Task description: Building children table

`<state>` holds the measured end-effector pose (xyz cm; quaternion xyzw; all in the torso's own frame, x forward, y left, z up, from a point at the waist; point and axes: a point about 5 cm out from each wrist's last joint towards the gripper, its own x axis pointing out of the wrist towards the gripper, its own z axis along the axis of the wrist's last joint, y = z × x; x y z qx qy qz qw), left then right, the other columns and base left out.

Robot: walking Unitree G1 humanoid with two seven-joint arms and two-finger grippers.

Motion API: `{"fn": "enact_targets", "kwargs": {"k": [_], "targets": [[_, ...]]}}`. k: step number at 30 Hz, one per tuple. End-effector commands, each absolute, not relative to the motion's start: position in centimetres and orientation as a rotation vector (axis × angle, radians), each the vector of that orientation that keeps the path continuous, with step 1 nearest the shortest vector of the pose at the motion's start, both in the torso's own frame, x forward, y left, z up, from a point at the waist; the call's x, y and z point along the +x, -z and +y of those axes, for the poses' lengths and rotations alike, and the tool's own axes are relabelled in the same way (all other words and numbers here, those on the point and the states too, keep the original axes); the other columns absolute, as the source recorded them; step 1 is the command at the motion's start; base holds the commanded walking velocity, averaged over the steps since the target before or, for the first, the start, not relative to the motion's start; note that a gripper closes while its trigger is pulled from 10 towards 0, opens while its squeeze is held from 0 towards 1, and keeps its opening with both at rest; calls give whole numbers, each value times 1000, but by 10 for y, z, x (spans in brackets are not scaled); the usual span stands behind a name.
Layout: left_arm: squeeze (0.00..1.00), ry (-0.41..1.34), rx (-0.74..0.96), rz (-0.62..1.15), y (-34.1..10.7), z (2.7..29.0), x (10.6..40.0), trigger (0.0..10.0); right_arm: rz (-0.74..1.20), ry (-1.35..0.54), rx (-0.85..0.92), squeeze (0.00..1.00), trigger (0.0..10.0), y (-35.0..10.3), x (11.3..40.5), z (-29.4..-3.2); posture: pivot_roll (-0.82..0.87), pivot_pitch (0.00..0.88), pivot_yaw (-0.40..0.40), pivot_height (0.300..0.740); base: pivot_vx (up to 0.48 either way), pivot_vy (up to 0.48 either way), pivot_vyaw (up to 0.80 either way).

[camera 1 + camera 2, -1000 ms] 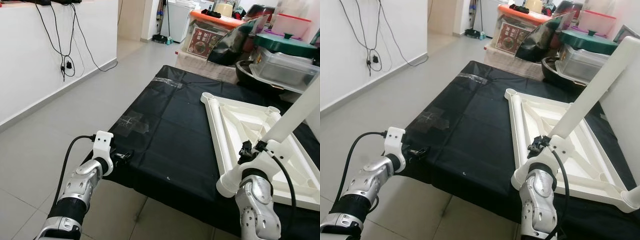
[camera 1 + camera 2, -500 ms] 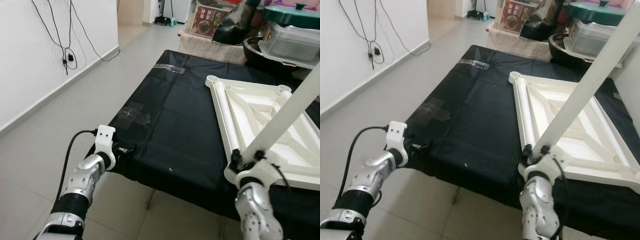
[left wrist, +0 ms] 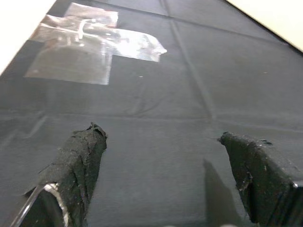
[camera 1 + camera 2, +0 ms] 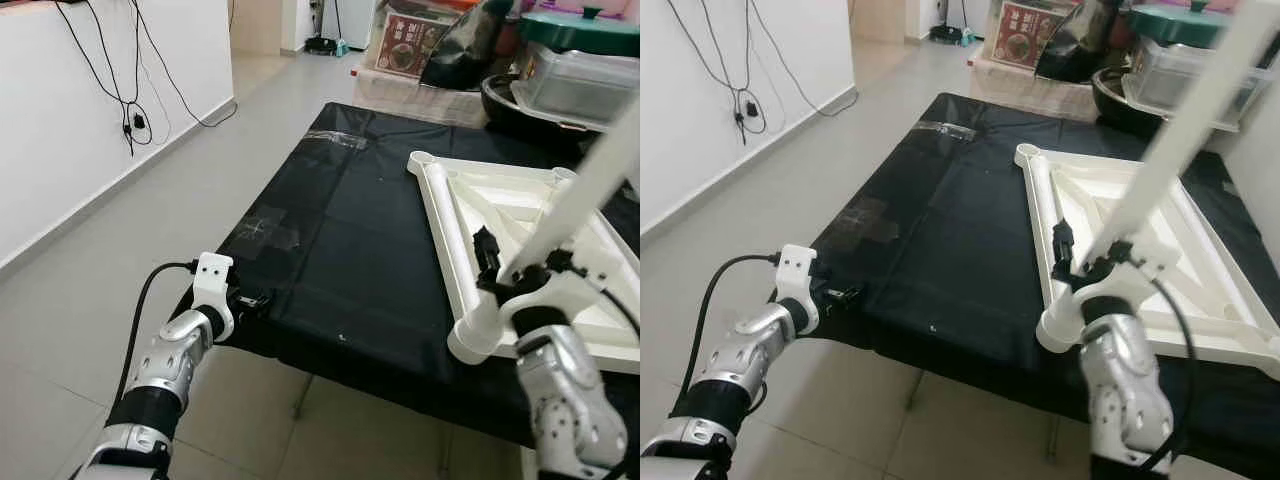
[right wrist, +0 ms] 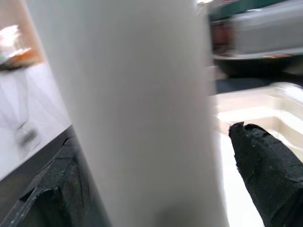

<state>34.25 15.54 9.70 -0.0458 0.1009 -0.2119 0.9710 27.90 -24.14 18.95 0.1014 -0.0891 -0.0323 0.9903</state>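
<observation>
A white children's table top [image 4: 500, 205] lies upside down on the black cloth [image 4: 340, 230]. My right gripper [image 4: 512, 268] is open around a white table leg [image 4: 590, 190], tilted up and to the right just above the top's near-left corner socket [image 4: 470, 342]. In the right wrist view the leg [image 5: 137, 109] sits between the black fingers [image 5: 265, 161]. My left gripper [image 4: 255, 300] rests low at the cloth's near-left edge, open, with nothing between its fingers [image 3: 78, 161].
A patch of clear tape [image 4: 268, 228] shines on the cloth. Boxes, pots and lidded containers [image 4: 570, 70] crowd the far side. A white wall with hanging cables [image 4: 130, 120] stands to the left, beyond a strip of grey tiled floor [image 4: 130, 240].
The right forearm has swung to the right and the gripper with the leg now sits a little higher over the corner socket. The left arm has stayed put. The camera shifted slightly.
</observation>
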Motion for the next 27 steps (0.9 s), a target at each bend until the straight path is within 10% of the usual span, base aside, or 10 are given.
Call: {"fn": "enact_targets", "kwargs": {"k": [1, 2, 14, 15, 27], "targets": [[0, 445, -91, 208, -96, 150, 343, 10000, -156, 31, 222, 188, 10000, -185, 281, -242, 119, 0, -113, 740, 0, 0, 0], [0, 445, -92, 208, -96, 150, 343, 10000, -142, -40, 186, 0, 10000, -187, 285, -246, 121, 0, -115, 740, 0, 0, 0], [0, 439, -90, 211, -94, 151, 343, 10000, 54, -290, 10, 0, 10000, -181, 312, -299, 144, 0, -129, 740, 0, 0, 0], [0, 436, -89, 211, -94, 152, 343, 10000, 73, -287, 2, 0, 0, -179, 314, -303, 155, 0, -136, 740, 0, 0, 0], [0, 424, -71, 213, -95, 158, 344, 10000, 115, -397, 64, 0, 0, -150, 309, -298, 164, 0, -126, 740, 0, 0, 0]]}}
